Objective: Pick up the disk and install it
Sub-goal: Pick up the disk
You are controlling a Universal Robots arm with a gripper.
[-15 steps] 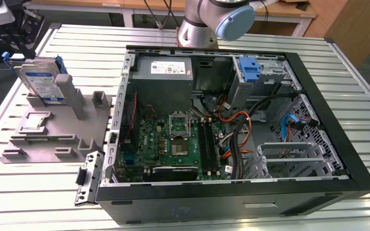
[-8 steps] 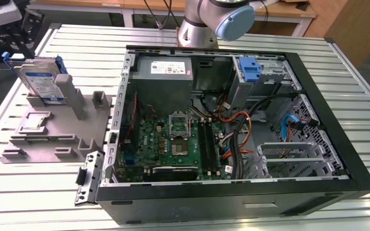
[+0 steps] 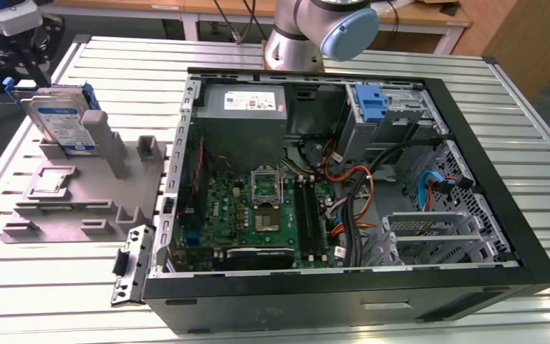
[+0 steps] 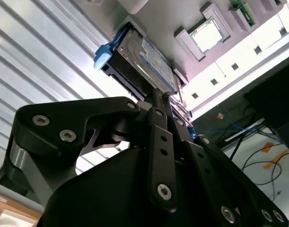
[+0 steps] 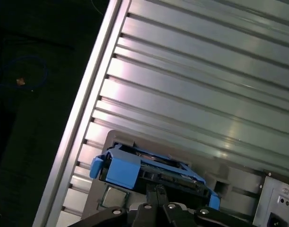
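Observation:
The disk (image 3: 60, 118) stands on edge in a slot of the grey fixture (image 3: 84, 197), at the exterior view's left, its white-and-blue label facing out and blue rails along its edges. My gripper (image 3: 34, 75) hangs just above its top edge. In both wrist views the two black fingers lie pressed together, shut with nothing between them, and point at the disk (image 4: 144, 61) (image 5: 149, 170). The gripper (image 4: 158, 94) (image 5: 156, 189) tip sits close to the disk's upper edge; I cannot tell whether it touches.
An open computer case (image 3: 533, 265) lies on the slatted metal table (image 3: 46, 287), with a motherboard, cables and grey power supply (image 3: 246, 104) inside. A bare blue bracket (image 3: 371, 104) sits in the drive bay. A square chip (image 3: 54, 179) rests on the fixture. The arm's base (image 3: 318, 32) stands behind.

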